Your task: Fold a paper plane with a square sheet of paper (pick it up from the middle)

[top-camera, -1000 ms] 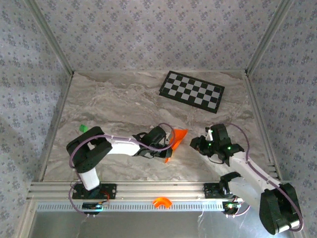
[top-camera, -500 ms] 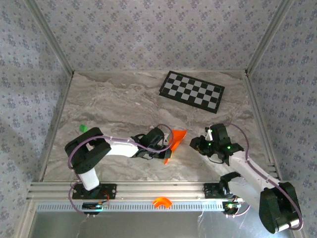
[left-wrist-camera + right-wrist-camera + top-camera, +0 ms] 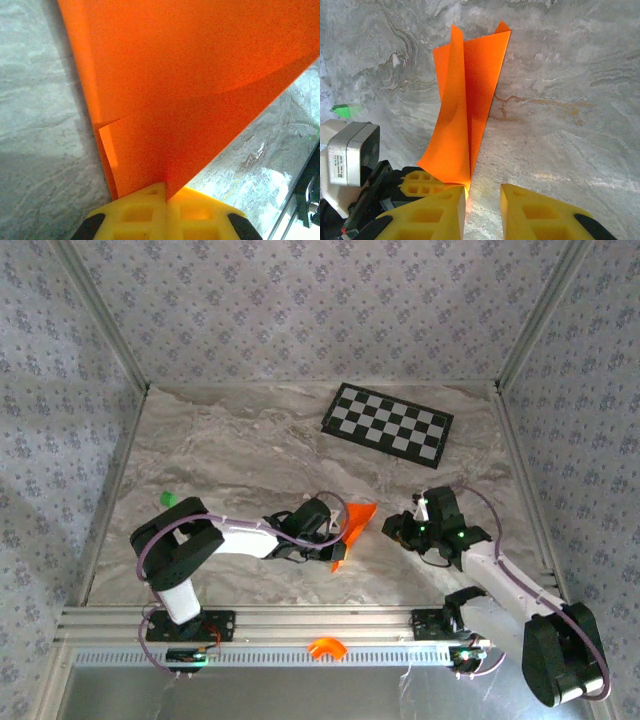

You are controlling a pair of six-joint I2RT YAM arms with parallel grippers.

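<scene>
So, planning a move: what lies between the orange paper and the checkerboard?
Bare marbled table separates orange paper from checkerboard, top external view.

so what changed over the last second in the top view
The left gripper, shut on the folded bright orange paper sheet, drew back slightly toward its base, taking the paper with it. The right gripper stayed open near the paper; the black-and-white checkerboard did not move.

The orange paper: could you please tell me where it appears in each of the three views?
Top external: paper slightly right of and below centre.
Left wrist: paper across top and middle.
Right wrist: paper upper left of centre.
Shared landmark: the yellow left fingers pinching the paper, bottom centre in left wrist, lower left in right wrist.
</scene>
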